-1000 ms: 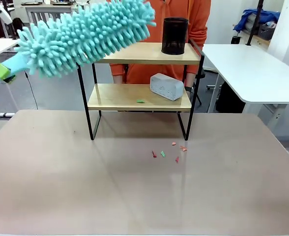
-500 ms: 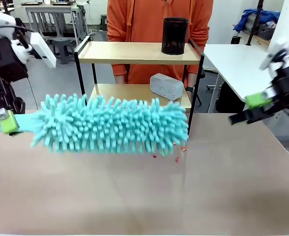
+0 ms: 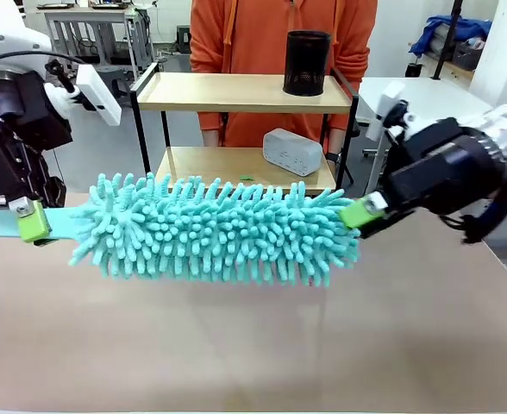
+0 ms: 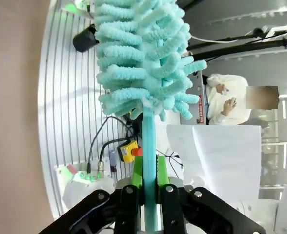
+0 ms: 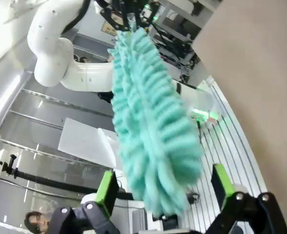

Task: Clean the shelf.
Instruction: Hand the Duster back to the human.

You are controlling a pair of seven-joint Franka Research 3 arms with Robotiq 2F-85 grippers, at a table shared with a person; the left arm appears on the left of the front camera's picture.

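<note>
The fluffy turquoise duster (image 3: pixel 215 228) is being held flat above the brown bench (image 3: pixel 253 345), its thin handle pinched tight by the left tool (image 4: pixel 149 187). The right tool (image 5: pixel 165 187) is being kept wide apart around the duster's far tip. The small two-board wooden shelf with black legs (image 3: pixel 245 90) is standing just behind. The black mesh cup (image 3: pixel 307 62) or grey speaker box (image 3: pixel 292 152) could be knocked off if the duster is swung too fast.
</note>
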